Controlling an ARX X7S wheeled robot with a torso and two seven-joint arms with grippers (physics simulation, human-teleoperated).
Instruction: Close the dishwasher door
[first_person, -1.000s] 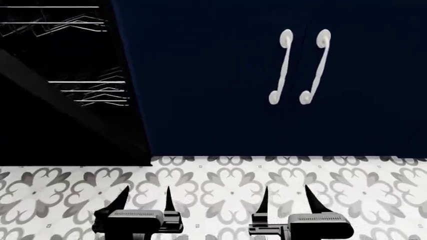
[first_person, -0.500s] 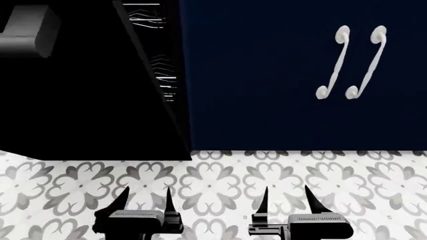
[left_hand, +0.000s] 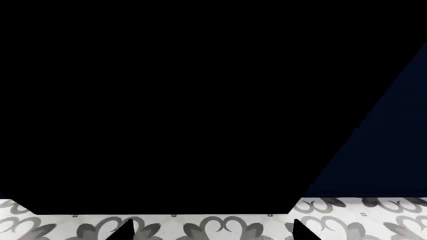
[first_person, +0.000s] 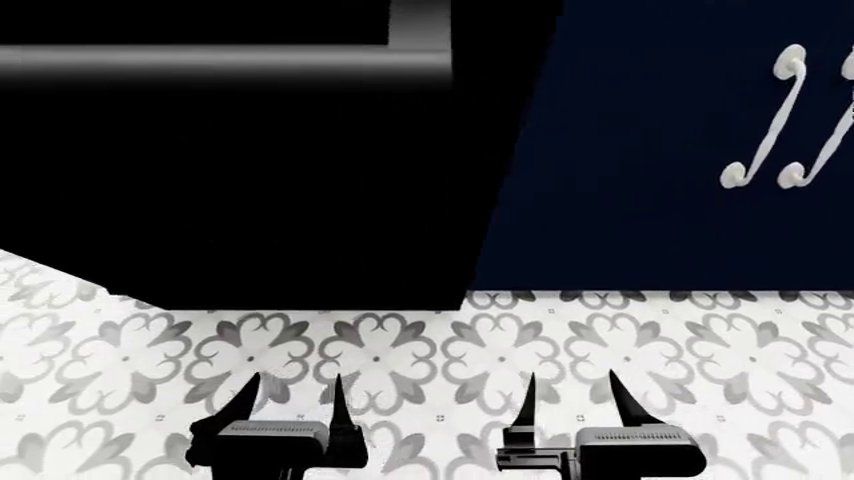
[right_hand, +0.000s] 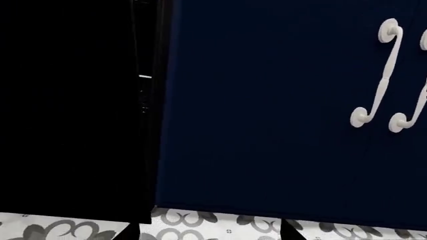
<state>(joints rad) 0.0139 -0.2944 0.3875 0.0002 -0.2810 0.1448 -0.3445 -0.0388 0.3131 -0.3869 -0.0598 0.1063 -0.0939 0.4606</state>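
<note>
Fingers of the left gripper (first_person: 291, 395) and of the right gripper (first_person: 577, 393) stand spread and empty in the head view, low over the patterned floor (first_person: 427, 345). Ahead at the left, the dishwasher door (first_person: 254, 190) hangs open, its grey strip (first_person: 220, 68) along the upper edge; navy cabinet doors (first_person: 627, 200) with white twisted handles (first_person: 763, 120) stand to its right.

Left wrist view: the black door (left_hand: 167, 100) fills nearly everything, with floor below.

Right wrist view: the door (right_hand: 67, 110) sits beside the navy cabinet (right_hand: 267, 110).
</note>
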